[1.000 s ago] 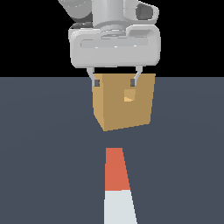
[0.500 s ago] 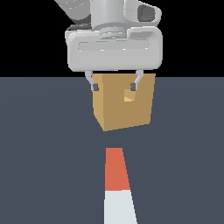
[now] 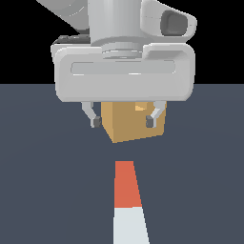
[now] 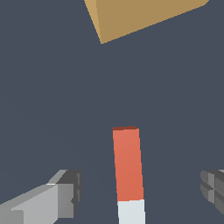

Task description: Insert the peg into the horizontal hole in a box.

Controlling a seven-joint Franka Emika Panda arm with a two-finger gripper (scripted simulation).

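Observation:
The peg [image 3: 127, 202] lies flat on the dark floor, its orange-red half toward the box and its white half toward the camera. It also shows in the wrist view [image 4: 127, 170]. The tan box [image 3: 133, 121] stands beyond it; the hole [image 3: 139, 107] is partly hidden by the gripper body. The box's corner shows in the wrist view [image 4: 135, 17]. My gripper [image 3: 123, 122] hangs open and empty in front of the box, above the floor. In the wrist view the fingers [image 4: 65, 194] stand wide apart on either side of the peg.
The dark grey floor [image 3: 47, 181] spreads around the box and peg. A black background lies beyond the floor's far edge.
The gripper has come toward the camera and lower, now larger in view and covering the top of the box. The peg and box have not moved.

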